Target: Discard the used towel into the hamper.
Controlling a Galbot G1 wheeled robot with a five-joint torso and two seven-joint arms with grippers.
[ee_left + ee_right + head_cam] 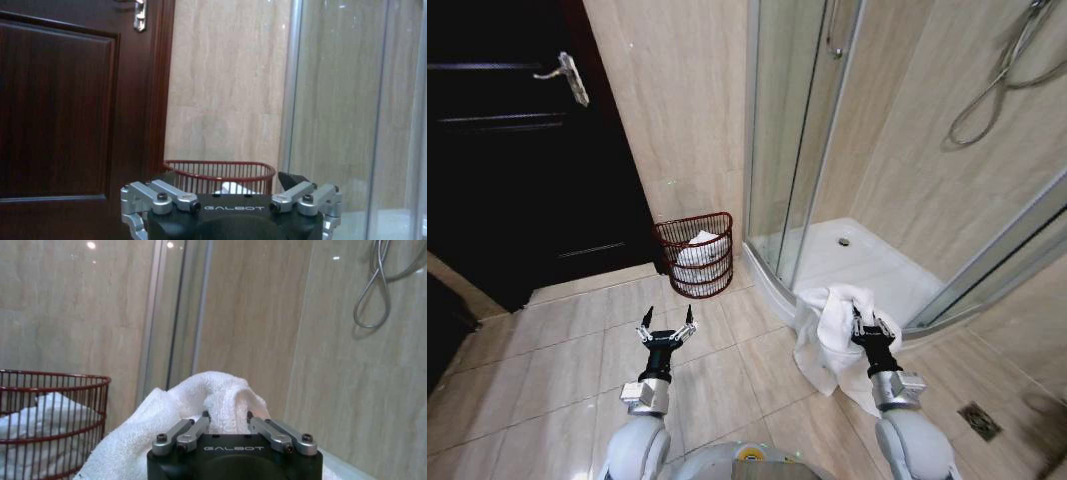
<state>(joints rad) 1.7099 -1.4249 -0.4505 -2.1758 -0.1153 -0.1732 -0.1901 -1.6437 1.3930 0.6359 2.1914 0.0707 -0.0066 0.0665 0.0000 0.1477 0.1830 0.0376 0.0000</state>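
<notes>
In a tiled bathroom, the robot's right gripper (871, 327) is clamped on a white towel (827, 335), its fingers closed into a raised fold of the cloth. From the gripper the towel hangs down in loose folds toward the floor (547, 370), just in front of the curved sill of the shower tray (867, 262). In the right wrist view, the towel (200, 405) bunches up above and around the gripper (227, 416), hiding the fingertips.

The left gripper (667, 327) hovers over bare tiles, well apart from the right one, its fingers spread wide and holding nothing. The left wrist view shows that gripper (230, 192) with the same wide gap between its fingers.

The hamper (695, 254), a red wire basket, stands on the floor ahead of the left gripper, against the wall between a dark door (517, 150) and the glass shower screen (797, 130). White cloth (697, 256) already lies inside it. From the right gripper the hamper (50, 422) sits ahead and off to the left, apart from the held towel. A shower hose (997, 80) hangs on the wall beyond the right gripper.
</notes>
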